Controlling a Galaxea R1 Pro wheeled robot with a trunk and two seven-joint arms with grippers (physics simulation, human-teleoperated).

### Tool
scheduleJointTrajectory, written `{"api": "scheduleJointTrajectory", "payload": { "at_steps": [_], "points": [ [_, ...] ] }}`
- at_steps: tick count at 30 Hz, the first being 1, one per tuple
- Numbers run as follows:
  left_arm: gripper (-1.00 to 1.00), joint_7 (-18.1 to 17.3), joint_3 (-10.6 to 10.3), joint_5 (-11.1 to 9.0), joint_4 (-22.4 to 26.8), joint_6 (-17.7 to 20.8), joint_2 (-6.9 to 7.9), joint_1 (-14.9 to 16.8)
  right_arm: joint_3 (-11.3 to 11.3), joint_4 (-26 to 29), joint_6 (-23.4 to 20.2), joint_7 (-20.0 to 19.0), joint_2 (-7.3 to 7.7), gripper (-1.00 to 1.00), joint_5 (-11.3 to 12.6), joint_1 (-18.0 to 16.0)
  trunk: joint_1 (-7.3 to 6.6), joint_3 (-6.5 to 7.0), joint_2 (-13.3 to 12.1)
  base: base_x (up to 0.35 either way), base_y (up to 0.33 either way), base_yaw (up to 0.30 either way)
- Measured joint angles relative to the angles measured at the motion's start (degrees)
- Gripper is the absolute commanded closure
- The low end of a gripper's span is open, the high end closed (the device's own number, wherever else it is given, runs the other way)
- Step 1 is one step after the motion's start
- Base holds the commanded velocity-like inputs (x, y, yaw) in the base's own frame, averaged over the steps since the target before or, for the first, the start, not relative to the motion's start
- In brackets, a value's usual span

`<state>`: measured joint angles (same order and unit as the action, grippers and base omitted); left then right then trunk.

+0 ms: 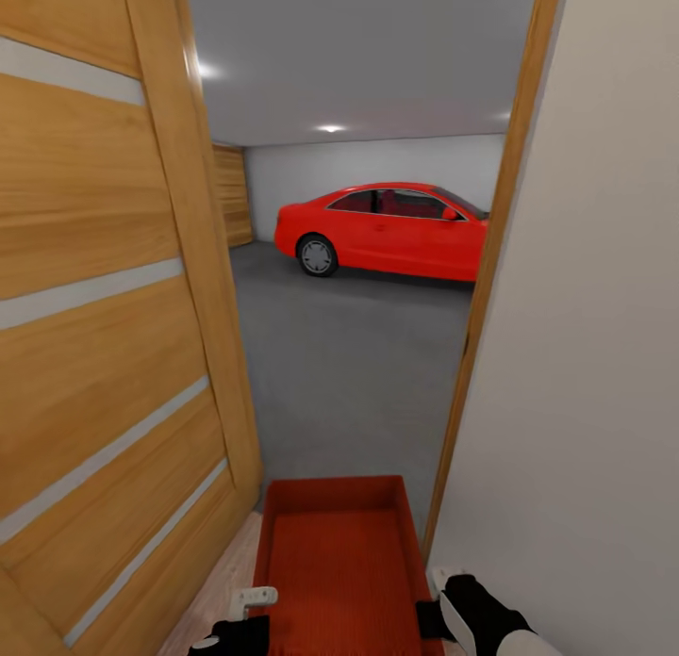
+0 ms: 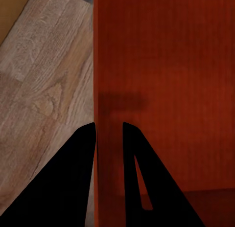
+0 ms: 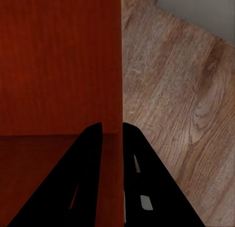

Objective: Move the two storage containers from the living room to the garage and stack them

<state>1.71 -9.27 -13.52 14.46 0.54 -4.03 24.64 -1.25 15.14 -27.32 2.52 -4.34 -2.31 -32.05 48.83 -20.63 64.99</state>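
In the doorway beside the wooden door (image 1: 104, 354) | we've got one storage container (image 1: 338, 562) clamped by left gripper (image 2: 108, 139) and right gripper (image 3: 112, 139) on opposite walls | red car (image 1: 387, 230) ahead on garage floor (image 1: 349, 364)

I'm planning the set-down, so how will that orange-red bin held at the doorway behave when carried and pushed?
The storage container probably stays stiff: its upright walls look straight with the left hand and right hand each clamping a side wall. Empty and topless, it seems light. Its smooth walls might slip, though its broad flat bottom should resist tipping.
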Motion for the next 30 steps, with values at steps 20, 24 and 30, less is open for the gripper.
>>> {"api": "scheduleJointTrajectory", "payload": {
  "at_steps": [20,24,30],
  "points": [
    [1.0,0.1,-0.01,0.01,-0.01,0.41,-0.13,0.0,0.14,-0.01,-0.46,-0.03,0.15,1.0,0.2,0.0,0.01,0.0,0.0,0.078,0.092,-0.153],
    [1.0,0.16,-0.06,-0.01,-0.01,0.26,-0.15,0.0,0.25,-0.02,-0.28,-0.05,0.19,1.0,0.35,0.01,0.01,0.0,0.0,0.036,0.052,-0.051],
    [1.0,0.18,0.05,0.06,-0.05,1.28,-0.29,0.03,0.09,0.05,-1.52,-0.06,0.31,1.0,0.24,0.04,0.0,0.0,0.0,0.12,0.192,-0.201]
  ]
}}
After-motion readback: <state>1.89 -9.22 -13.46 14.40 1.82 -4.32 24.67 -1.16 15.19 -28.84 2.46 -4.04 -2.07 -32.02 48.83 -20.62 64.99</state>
